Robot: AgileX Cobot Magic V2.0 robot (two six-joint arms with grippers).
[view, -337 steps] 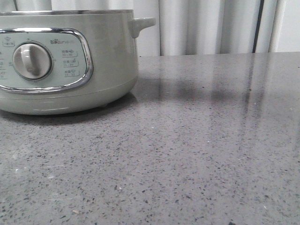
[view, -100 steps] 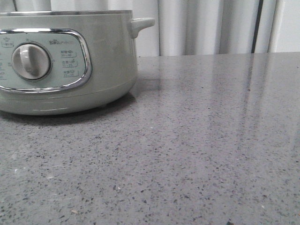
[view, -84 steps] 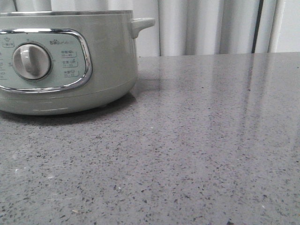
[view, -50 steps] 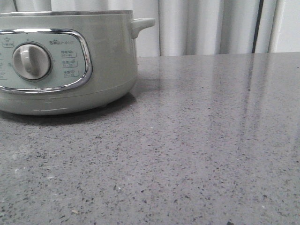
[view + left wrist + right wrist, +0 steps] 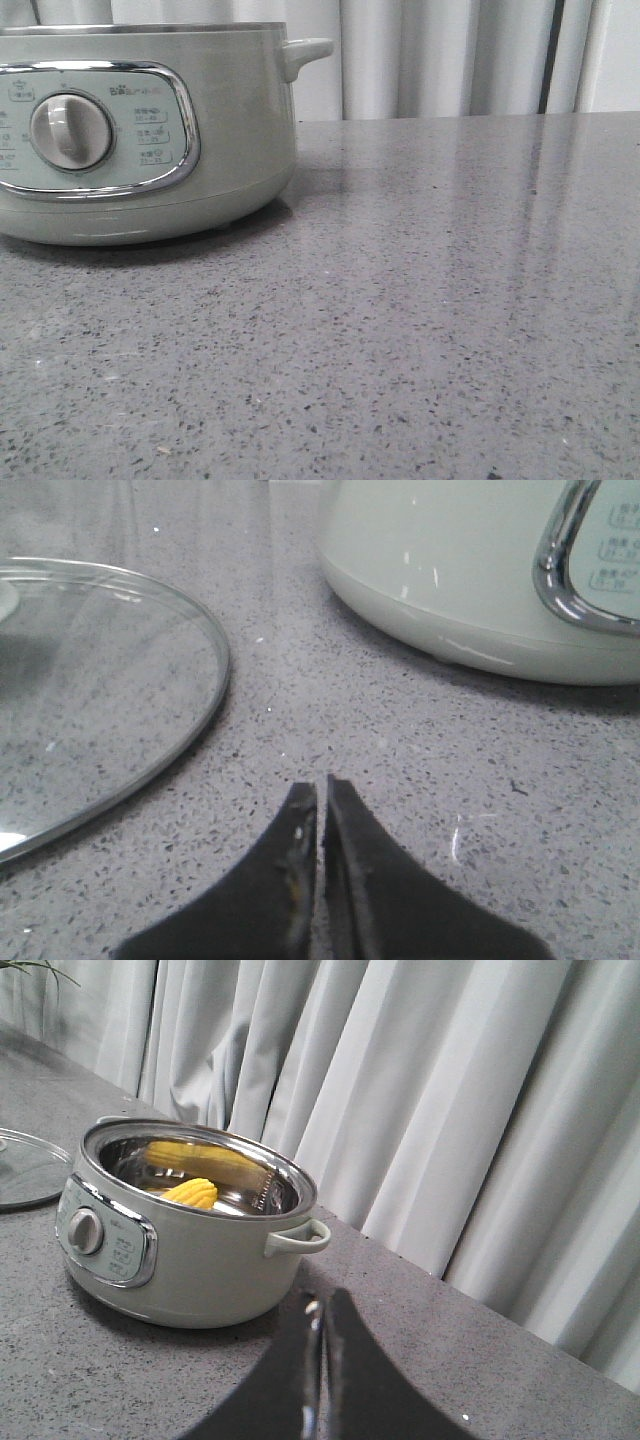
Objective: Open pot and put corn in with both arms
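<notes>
The pale grey-green pot [image 5: 230, 130] stands at the left of the front view, its dial [image 5: 70, 131] facing me. It also shows in the left wrist view [image 5: 450, 570] and in the right wrist view [image 5: 200, 1270], where it is open. The yellow corn [image 5: 192, 1193] lies inside the pot's steel bowl, with its reflection on the far wall. My left gripper [image 5: 322, 785] is shut and empty, low over the countertop beside the pot. My right gripper [image 5: 320, 1305] is shut and empty, back from the pot's side handle [image 5: 300, 1237].
The glass lid [image 5: 90, 690] lies flat on the grey speckled countertop [image 5: 420, 300] on the pot's left; it shows in the right wrist view too [image 5: 25, 1165]. White curtains [image 5: 420, 1090] hang behind the counter.
The front view has shifted very slightly; the pot sits a touch further right in the picture. Nothing else has changed there.
</notes>
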